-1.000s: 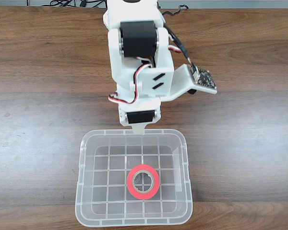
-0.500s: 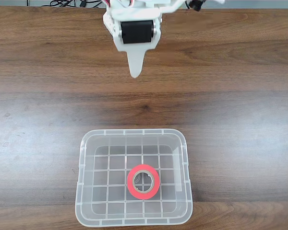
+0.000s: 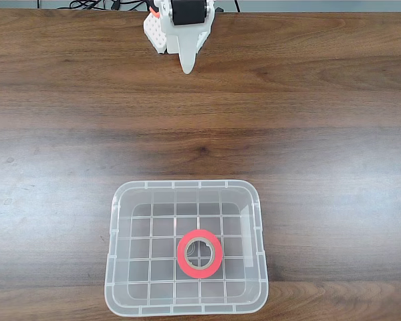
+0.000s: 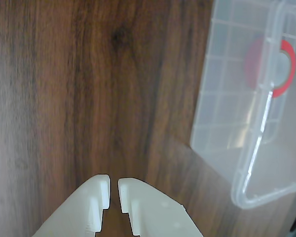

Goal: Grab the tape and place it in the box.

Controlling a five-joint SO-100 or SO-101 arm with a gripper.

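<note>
Inside box, tape; jaws afar.

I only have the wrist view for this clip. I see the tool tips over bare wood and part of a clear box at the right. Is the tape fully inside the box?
Observer: Yes. In the fixed view the tape lies flat on the gridded floor of the box, right of the middle and clear of the walls.
Operator: How far off is the tool?
Observer: The tool is at the far edge of the table, with open wood between it and the box.
Operator: Is the box square to the table?
Observer: In the fixed view, yes, its long sides run along the wood grain, near the front edge.
</note>
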